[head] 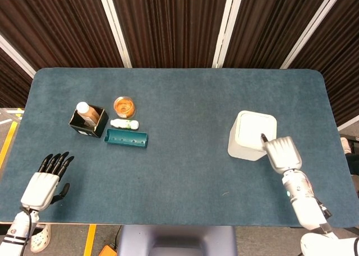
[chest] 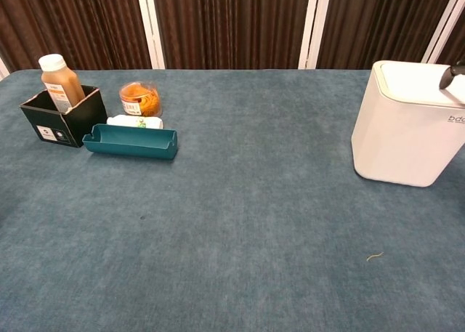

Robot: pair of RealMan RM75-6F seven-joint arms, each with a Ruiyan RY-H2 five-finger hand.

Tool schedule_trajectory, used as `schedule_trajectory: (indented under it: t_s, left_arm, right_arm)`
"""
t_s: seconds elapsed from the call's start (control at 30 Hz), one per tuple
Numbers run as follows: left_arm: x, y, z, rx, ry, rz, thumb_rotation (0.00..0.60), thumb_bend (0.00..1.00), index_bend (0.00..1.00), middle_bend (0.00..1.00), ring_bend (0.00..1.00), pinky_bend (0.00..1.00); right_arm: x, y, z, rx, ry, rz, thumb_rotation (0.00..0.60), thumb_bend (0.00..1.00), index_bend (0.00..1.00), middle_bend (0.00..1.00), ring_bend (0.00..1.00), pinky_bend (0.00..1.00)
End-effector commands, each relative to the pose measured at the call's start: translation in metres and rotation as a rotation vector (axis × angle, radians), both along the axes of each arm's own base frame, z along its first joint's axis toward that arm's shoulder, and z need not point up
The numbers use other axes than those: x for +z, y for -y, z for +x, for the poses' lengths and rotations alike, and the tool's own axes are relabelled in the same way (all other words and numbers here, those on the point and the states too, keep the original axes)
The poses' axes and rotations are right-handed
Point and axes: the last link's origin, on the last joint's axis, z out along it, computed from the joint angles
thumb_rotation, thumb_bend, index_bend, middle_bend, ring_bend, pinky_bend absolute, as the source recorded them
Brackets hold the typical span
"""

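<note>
A white lidded bin (head: 252,134) (chest: 408,123) stands on the right of the blue table, its lid down flat. My right hand (head: 279,153) (chest: 455,80) sits at the bin's near right corner, one dark fingertip touching the lid's edge and nothing held. My left hand (head: 47,178) rests on the table at the near left edge, fingers stretched out side by side and empty. It lies well short of the black box (head: 88,120) (chest: 60,115) holding a brown bottle (head: 87,113) (chest: 61,78).
A teal tray (head: 126,138) (chest: 131,141), a small white bottle (head: 124,124) (chest: 134,122) lying down and a clear cup of orange pieces (head: 124,106) (chest: 139,97) sit beside the black box. A small scrap (chest: 374,256) lies on the cloth near the front right.
</note>
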Motion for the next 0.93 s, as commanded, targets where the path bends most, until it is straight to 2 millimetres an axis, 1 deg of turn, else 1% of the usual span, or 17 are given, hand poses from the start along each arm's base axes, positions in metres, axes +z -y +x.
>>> schedule_trajectory:
  t_s: [0.03, 0.07, 0.13, 0.17, 0.23, 0.27, 0.3, 0.37, 0.4, 0.43, 0.5, 0.57, 0.63, 0.67, 0.73, 0.8, 0.93]
  left_arm:
    - [0.001, 0.001, 0.0, -0.003, 0.003, 0.001, 0.6, 0.46, 0.0, 0.0, 0.0, 0.01]
    - [0.001, 0.001, 0.001, -0.007, 0.004, 0.002, 0.6, 0.46, 0.0, 0.0, 0.0, 0.01]
    - [0.002, 0.002, 0.002, -0.016, 0.008, 0.005, 0.6, 0.46, 0.0, 0.0, 0.0, 0.01]
    - [0.002, 0.003, 0.003, -0.021, 0.009, 0.008, 0.6, 0.46, 0.0, 0.0, 0.0, 0.01]
    - [0.003, 0.004, 0.005, -0.039, 0.017, 0.015, 0.6, 0.46, 0.0, 0.0, 0.0, 0.01]
    - [0.003, 0.005, 0.006, -0.047, 0.02, 0.018, 0.6, 0.46, 0.0, 0.0, 0.0, 0.0]
    - [0.003, 0.006, 0.006, -0.056, 0.023, 0.022, 0.6, 0.46, 0.0, 0.0, 0.0, 0.0]
    - [0.004, 0.008, 0.008, -0.076, 0.035, 0.031, 0.6, 0.46, 0.0, 0.0, 0.0, 0.0]
    - [0.005, 0.009, 0.009, -0.081, 0.041, 0.033, 0.6, 0.46, 0.0, 0.0, 0.0, 0.0]
    - [0.005, 0.009, 0.009, -0.086, 0.052, 0.033, 0.6, 0.46, 0.0, 0.0, 0.0, 0.0]
    - [0.005, 0.009, 0.01, -0.095, 0.065, 0.034, 0.6, 0.46, 0.0, 0.0, 0.0, 0.0]
    - [0.005, 0.009, 0.009, -0.101, 0.063, 0.036, 0.6, 0.46, 0.0, 0.0, 0.0, 0.0]
    - [0.005, 0.009, 0.009, -0.103, 0.065, 0.03, 0.6, 0.45, 0.0, 0.0, 0.0, 0.0]
    - [0.005, 0.009, 0.009, -0.105, 0.067, 0.028, 0.6, 0.45, 0.0, 0.0, 0.0, 0.0]
    - [0.004, 0.008, 0.009, -0.103, 0.065, 0.021, 0.6, 0.45, 0.0, 0.0, 0.0, 0.0]
    - [0.005, 0.008, 0.009, -0.099, 0.067, 0.02, 0.6, 0.45, 0.0, 0.0, 0.0, 0.0]
    - [0.008, 0.01, 0.009, -0.098, 0.071, 0.026, 0.6, 0.45, 0.0, 0.0, 0.0, 0.0]
  right_arm:
    - [0.02, -0.012, 0.008, 0.088, 0.088, -0.113, 0.6, 0.81, 0.25, 1.0, 1.0, 1.0]
    - [0.024, -0.016, 0.008, 0.115, 0.107, -0.14, 0.6, 0.81, 0.24, 1.0, 1.0, 1.0]
    - [0.032, -0.029, 0.004, 0.168, 0.139, -0.192, 0.6, 0.78, 0.18, 0.98, 0.91, 0.92]
    - [0.035, -0.036, 0.0, 0.183, 0.152, -0.21, 0.6, 0.74, 0.13, 0.91, 0.81, 0.84]
    - [0.039, -0.058, -0.011, 0.187, 0.193, -0.234, 0.6, 0.67, 0.03, 0.68, 0.59, 0.68]
    - [0.039, -0.068, -0.016, 0.177, 0.216, -0.231, 0.6, 0.64, 0.0, 0.53, 0.46, 0.59]
    - [0.039, -0.078, -0.022, 0.173, 0.239, -0.223, 0.6, 0.6, 0.0, 0.34, 0.3, 0.47]
    - [0.039, -0.098, -0.034, 0.193, 0.276, -0.22, 0.6, 0.55, 0.0, 0.13, 0.1, 0.31]
    - [0.037, -0.105, -0.041, 0.216, 0.276, -0.217, 0.6, 0.5, 0.0, 0.04, 0.03, 0.23]
    - [0.035, -0.112, -0.049, 0.249, 0.278, -0.21, 0.6, 0.45, 0.0, 0.01, 0.0, 0.17]
    - [0.029, -0.119, -0.065, 0.257, 0.284, -0.224, 0.6, 0.36, 0.0, 0.0, 0.0, 0.07]
    - [0.021, -0.127, -0.083, 0.212, 0.315, -0.243, 0.6, 0.32, 0.0, 0.0, 0.0, 0.01]
    - [0.013, -0.126, -0.092, 0.143, 0.348, -0.25, 0.6, 0.3, 0.0, 0.0, 0.0, 0.0]
    - [0.012, -0.12, -0.092, 0.169, 0.345, -0.247, 0.6, 0.29, 0.0, 0.0, 0.0, 0.0]
    - [0.01, -0.116, -0.103, 0.124, 0.296, -0.281, 0.6, 0.29, 0.0, 0.0, 0.0, 0.0]
    - [0.007, -0.117, -0.1, 0.112, 0.308, -0.265, 0.6, 0.29, 0.0, 0.0, 0.0, 0.0]
    - [0.012, -0.123, -0.096, 0.155, 0.301, -0.269, 0.6, 0.29, 0.0, 0.0, 0.0, 0.0]
